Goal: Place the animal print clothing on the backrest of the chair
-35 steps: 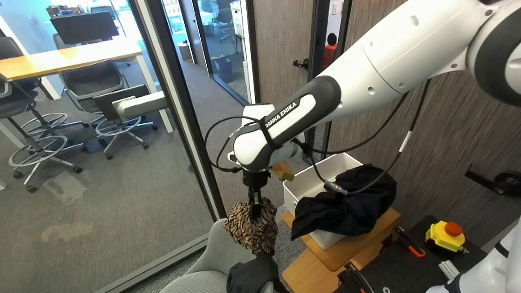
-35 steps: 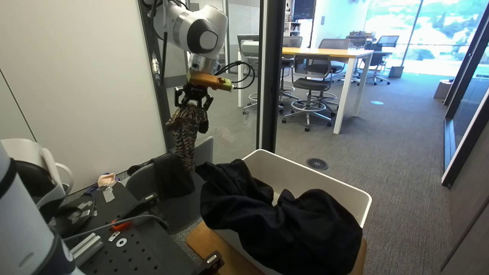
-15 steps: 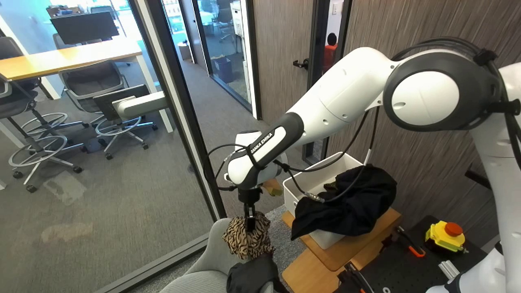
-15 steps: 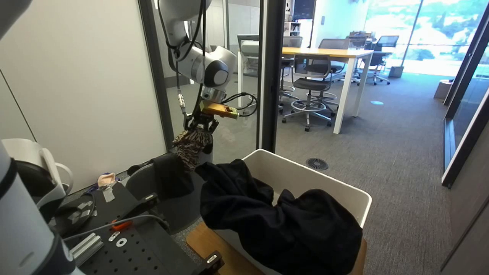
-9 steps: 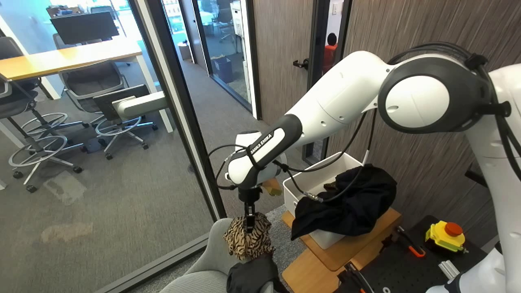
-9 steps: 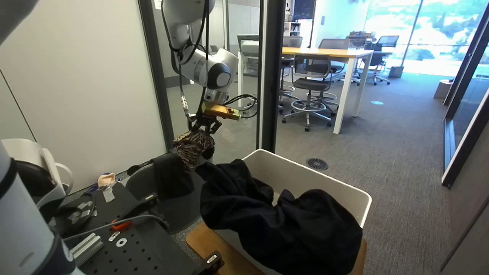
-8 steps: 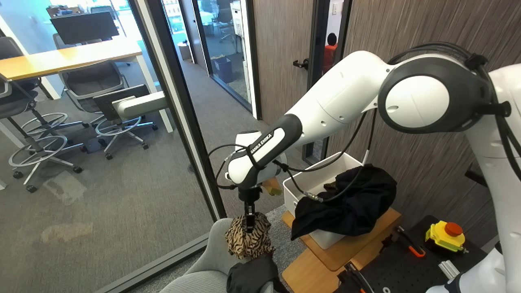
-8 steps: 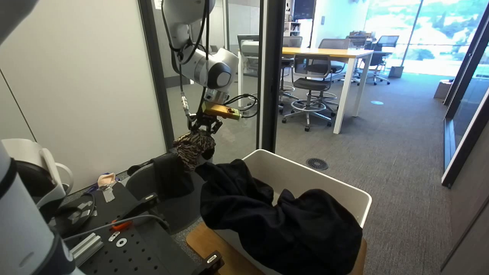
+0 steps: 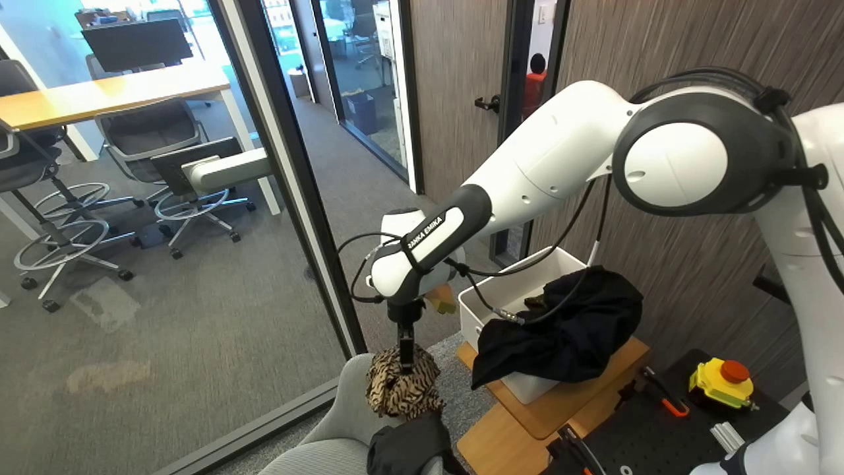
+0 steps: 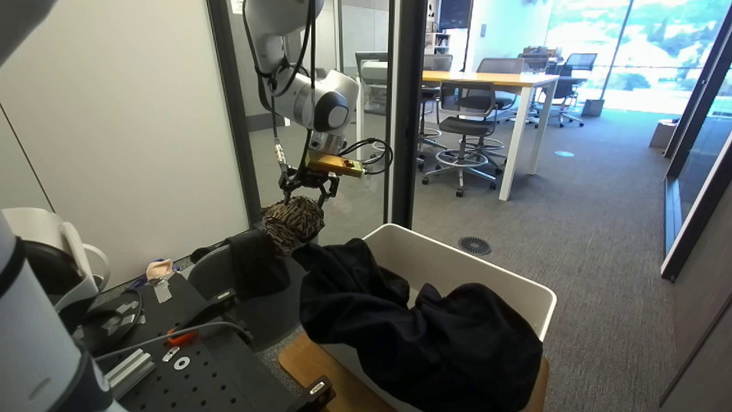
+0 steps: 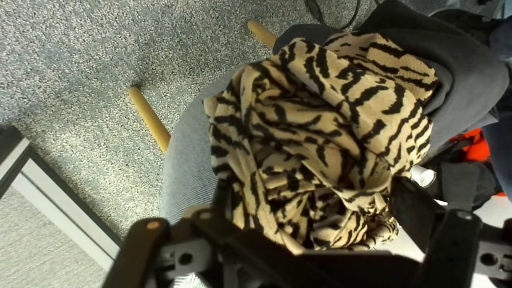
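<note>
Now | animal print clothing (image 9: 401,394) bunched on chair backrest (image 9: 353,392) | gripper (image 10: 305,201) spread wider than before

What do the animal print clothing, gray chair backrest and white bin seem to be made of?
Animal print clothing: soft, matte fabric, by its bunched folds; the fiber can't be told.
Gray chair backrest: looks upholstered in matte cloth, by the fine weave in the wrist view.
White bin: probably molded plastic, by its smooth, even surface and rounded corners; painted metal isn't ruled out.
</note>
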Robot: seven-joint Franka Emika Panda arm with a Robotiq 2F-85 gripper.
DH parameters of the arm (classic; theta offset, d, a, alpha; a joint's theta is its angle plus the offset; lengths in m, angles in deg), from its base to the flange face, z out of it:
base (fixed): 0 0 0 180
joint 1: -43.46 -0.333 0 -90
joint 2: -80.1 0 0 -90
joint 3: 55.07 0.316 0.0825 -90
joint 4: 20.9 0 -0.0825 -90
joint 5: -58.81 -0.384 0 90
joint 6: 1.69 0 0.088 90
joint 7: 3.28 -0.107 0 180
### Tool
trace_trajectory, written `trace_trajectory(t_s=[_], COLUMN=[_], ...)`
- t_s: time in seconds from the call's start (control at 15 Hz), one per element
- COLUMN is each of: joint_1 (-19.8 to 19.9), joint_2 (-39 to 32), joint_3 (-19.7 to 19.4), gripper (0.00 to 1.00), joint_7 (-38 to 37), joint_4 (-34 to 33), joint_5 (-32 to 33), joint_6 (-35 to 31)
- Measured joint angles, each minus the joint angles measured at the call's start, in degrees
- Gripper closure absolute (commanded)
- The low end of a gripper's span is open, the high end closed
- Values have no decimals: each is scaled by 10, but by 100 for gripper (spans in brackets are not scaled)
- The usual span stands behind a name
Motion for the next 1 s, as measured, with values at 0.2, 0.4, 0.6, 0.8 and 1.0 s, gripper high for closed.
trace_trajectory(t_s=[0.2,0.4,0.6,0.8,1.0], joint_1=[0,-1,-3,-8,-10], joint_2=[9,30,73,150,247], joint_3=[-2,-3,-4,-10,-11], gripper=[0,0,0,0,0], joint_7=[-19,-44,-87,-160,-249], joint_4=[1,8,35,93,157], joint_5=[18,39,62,80,82], joint_6=[3,16,39,50,76])
